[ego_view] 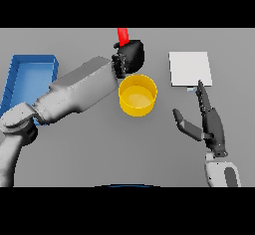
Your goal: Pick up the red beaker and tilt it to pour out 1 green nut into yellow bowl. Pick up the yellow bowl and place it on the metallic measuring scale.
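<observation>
Presently, the grey table (89,149) carries three items, described here from largest to smallest. The blue bin (30,77) sits at the 9 o'clock edge of the scene and is partly covered by the left arm, which crosses the table diagonally toward 12 o'clock. The metallic measuring scale (190,68), a pale square plate, lies at roughly 2 o'clock from the yellow bowl (137,95), well apart from it. The bowl stands upright near the table centre; no nut can be made out inside it. The left hand (130,56) is directly at the bowl's 12 o'clock, just beyond its far rim, with fingers curled round the red beaker (122,36). Only the upper part of the beaker shows above the hand; its long axis runs close to vertical, so it appears not yet tilted. The governing relation is therefore that the bowl opening lies toward 6 o'clock of the beaker, and the pour should call for tipping the beaker mouth in that direction. The right hand (209,122) rests at the bowl's 4 o'clock, just short of the scale, fingers straight and pointing toward 12 o'clock, thumb spread, holding nothing. It is the nearer hand to both the scale and the bowl's right side.
</observation>
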### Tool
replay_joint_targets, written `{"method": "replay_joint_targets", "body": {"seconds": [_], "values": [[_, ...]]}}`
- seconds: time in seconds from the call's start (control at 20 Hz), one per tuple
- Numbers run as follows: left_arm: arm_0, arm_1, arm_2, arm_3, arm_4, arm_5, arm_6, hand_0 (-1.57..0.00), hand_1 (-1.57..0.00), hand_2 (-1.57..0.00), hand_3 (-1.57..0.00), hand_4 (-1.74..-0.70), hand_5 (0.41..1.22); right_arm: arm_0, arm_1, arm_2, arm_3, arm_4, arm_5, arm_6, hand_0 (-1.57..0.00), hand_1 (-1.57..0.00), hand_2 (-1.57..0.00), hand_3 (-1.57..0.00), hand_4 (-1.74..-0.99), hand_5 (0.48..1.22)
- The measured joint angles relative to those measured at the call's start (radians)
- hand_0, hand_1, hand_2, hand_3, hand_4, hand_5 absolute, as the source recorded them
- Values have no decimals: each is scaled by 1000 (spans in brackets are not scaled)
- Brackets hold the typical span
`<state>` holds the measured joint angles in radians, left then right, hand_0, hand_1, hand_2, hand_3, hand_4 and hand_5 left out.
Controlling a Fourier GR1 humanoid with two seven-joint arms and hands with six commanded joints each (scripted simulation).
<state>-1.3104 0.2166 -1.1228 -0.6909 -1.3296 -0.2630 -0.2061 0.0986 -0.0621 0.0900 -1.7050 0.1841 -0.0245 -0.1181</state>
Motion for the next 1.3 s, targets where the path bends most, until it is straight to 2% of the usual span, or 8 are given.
{"method": "replay_joint_targets", "body": {"seconds": [0.25,0.4,0.55,0.7,0.95,1.1,1.25,1.3], "values": [[-175,-6,-19,57,-56,11,-64,-1571,-1571,-1571,-1571,-1728,1221,-8,18,10,-14,12,-17,19,1,1,1,1,-1135,563],[-275,34,68,130,-18,24,-66,-1571,-1571,-1571,-1571,-1720,1221,-20,21,13,10,24,-22,16,1,1,1,1,-1131,553],[-354,87,186,226,43,54,-33,-1571,-1571,-1571,-1571,-1725,1221,-25,19,17,7,12,-6,9,1,1,1,1,-1105,559],[-399,145,392,347,201,-13,56,-1571,-1571,-1571,-1515,-1733,1221,-31,6,12,16,-6,13,-15,1,1,1,1,-1104,576],[-347,308,745,491,532,-11,134,-1571,-1571,-1571,-1538,-1738,1221,-54,-5,10,42,-6,19,-19,1,1,1,1,-1118,595],[-245,363,873,535,677,62,171,-1571,-1571,-1571,-1554,-1740,1221,-64,-10,19,38,14,13,-3,1,1,1,1,-1132,614],[-140,368,924,550,752,175,306,-1571,-1571,-1571,-1562,-1740,1221,-54,-15,27,43,22,21,-12,1,1,1,1,-1142,628],[-94,371,957,545,797,215,303,-1571,-1571,-1571,-1564,-1740,1221,-55,-14,24,55,19,22,-2,1,1,1,1,-1134,632]]}}
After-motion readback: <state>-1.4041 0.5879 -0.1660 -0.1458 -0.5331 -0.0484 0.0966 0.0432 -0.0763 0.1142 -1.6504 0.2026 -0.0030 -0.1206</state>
